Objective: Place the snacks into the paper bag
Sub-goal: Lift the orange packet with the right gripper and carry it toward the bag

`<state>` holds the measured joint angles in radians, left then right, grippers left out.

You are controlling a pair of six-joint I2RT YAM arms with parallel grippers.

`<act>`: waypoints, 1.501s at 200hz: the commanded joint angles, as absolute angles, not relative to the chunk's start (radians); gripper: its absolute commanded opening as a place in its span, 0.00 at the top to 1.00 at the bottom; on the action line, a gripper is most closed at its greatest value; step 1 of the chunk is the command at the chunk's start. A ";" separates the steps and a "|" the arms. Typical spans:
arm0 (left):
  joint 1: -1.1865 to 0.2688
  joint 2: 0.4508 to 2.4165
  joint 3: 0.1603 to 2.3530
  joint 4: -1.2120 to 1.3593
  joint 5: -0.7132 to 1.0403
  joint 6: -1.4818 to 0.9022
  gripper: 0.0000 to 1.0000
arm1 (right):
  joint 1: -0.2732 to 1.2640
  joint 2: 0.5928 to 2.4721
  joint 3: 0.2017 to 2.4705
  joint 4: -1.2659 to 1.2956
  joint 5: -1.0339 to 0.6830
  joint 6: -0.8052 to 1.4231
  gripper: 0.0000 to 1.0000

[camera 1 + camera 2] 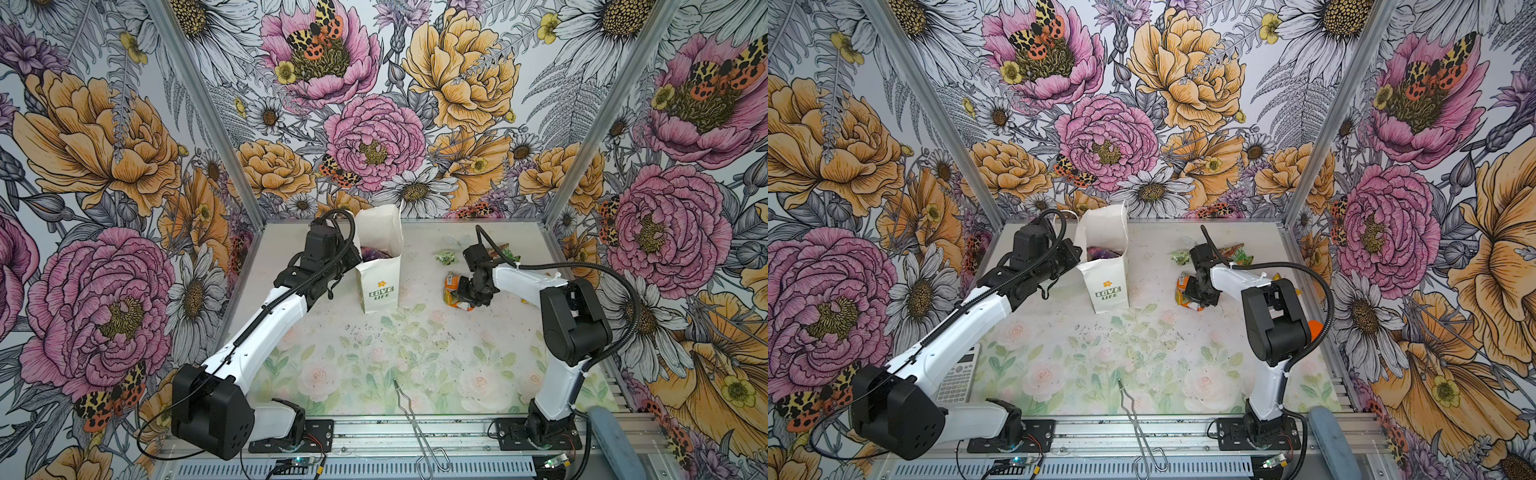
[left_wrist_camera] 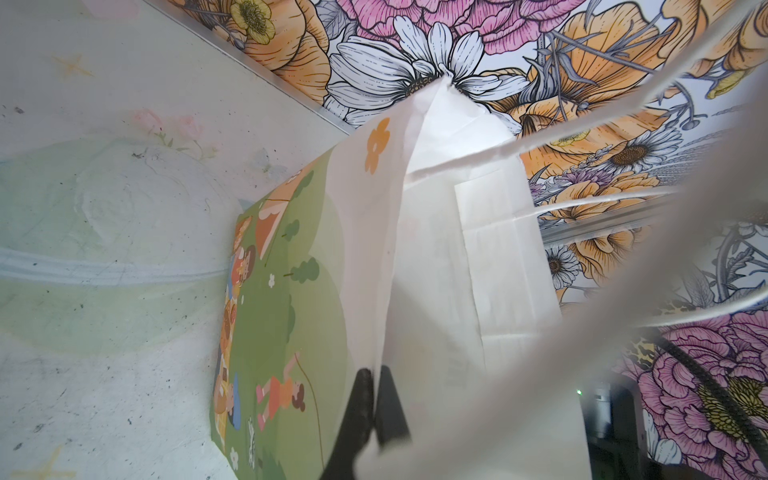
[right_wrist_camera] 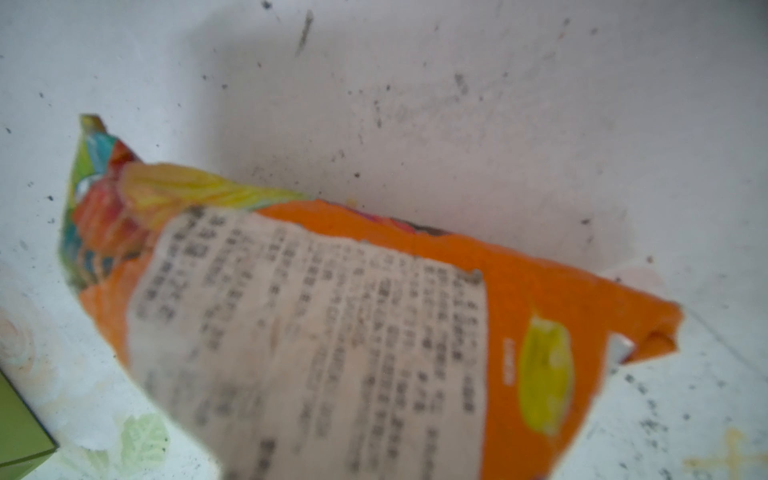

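The white paper bag (image 1: 380, 286) printed LOVE LIFE stands open at the back, left of centre. A purple packet (image 1: 376, 252) lies inside it. My left gripper (image 2: 376, 399) is shut on the bag's left rim, with the paper pinched between its black fingers. My right gripper (image 1: 463, 293) is down on an orange-and-white packet (image 3: 540, 299) to the right of the bag. That packet tilts up off the table and hides the fingers in the right wrist view. A tiny green packet (image 1: 445, 257) and a green-and-orange packet (image 1: 1237, 252) lie further back.
A white calculator (image 1: 959, 378) lies under the left arm. An orange bottle (image 1: 1315, 328) peeks from behind the right arm. Metal tongs (image 1: 415, 419) rest over the front edge. The bag's string handles (image 2: 582, 137) cross the left wrist view.
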<state>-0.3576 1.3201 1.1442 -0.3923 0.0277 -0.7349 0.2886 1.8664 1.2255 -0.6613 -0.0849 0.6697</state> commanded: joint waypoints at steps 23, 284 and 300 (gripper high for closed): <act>-0.360 1.302 1.149 -0.390 0.034 -0.743 1.00 | 0.292 1.820 1.213 -0.661 -0.119 0.609 1.00; -0.473 1.567 1.436 -0.195 0.198 -0.738 1.00 | 0.177 1.485 1.525 -0.810 -0.199 0.460 1.00; -0.479 1.582 1.445 -0.190 0.202 -0.741 1.00 | 0.168 1.468 1.569 -0.822 -0.197 0.454 1.00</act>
<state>-0.4667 1.5826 1.3895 -0.3130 0.1555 -0.7284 0.1810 1.5410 1.4815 -0.8356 -0.2062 0.4767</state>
